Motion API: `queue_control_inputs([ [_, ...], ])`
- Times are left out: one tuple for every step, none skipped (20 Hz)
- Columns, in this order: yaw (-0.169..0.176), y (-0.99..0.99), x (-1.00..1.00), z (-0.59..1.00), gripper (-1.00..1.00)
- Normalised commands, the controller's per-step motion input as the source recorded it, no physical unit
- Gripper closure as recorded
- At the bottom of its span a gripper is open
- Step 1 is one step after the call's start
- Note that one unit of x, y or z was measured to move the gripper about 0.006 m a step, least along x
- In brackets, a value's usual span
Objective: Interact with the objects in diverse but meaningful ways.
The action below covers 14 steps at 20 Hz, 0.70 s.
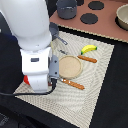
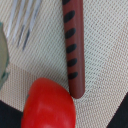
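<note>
Sausage (image 2: 74, 47) fills the middle of your wrist view, a long brown piece with dark grill marks, lying flat on the woven mat (image 2: 107, 60). Its rounded end touches or nearly touches the red tomato (image 2: 47, 105), which sits just beside it at the edge of the mat. The metal tines of a fork (image 2: 24, 22) lie on the mat near the sausage's other side, apart from it. A sliver of a pale rounded thing shows at the picture's edge, too little to name.

You cannot see the claw's fingers in the wrist view, and in the exterior view the arm (image 1: 35, 45) hides them, so I cannot tell whether the claw is open or closed. The arm stands low over the mat's corner toward the exterior view's left, with a bit of red (image 1: 28, 80) showing at its base.

In the exterior view you have the tan plate (image 1: 69, 66) in the middle of the mat, the banana (image 1: 89, 48) beyond it, and two sausages (image 1: 87, 59), one on each side of the plate. A small grey pan (image 1: 57, 39) sits partly behind the arm. On the counter (image 1: 107, 25) behind the mat stands a dark pot (image 1: 66, 8).
</note>
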Motion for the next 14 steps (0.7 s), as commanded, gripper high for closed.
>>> queue_control_inputs([
  [0.0, -0.28, 0.18, -0.18, -1.0],
  [0.0, -0.25, 0.19, -0.18, -1.0],
  [0.0, -0.25, 0.19, -0.2, -1.0],
  [0.0, -0.25, 0.17, -0.21, -1.0],
  [0.003, -0.26, 0.15, -0.21, -1.0],
  [0.005, -0.25, 0.15, -0.21, -1.0],
  [0.009, -0.25, 0.14, -0.21, -1.0],
  [0.01, -0.27, 0.13, -0.2, -1.0],
  [0.01, -0.29, 0.12, -0.19, -1.0],
  [0.009, -0.29, 0.12, -0.17, -1.0],
  [0.006, -0.3, 0.13, -0.13, -1.0],
  [0.004, -0.33, 0.2, -0.04, -1.0],
  [0.0, -0.35, 0.26, 0.0, -1.0],
  [0.0, -0.34, 0.23, 0.0, -1.0],
])
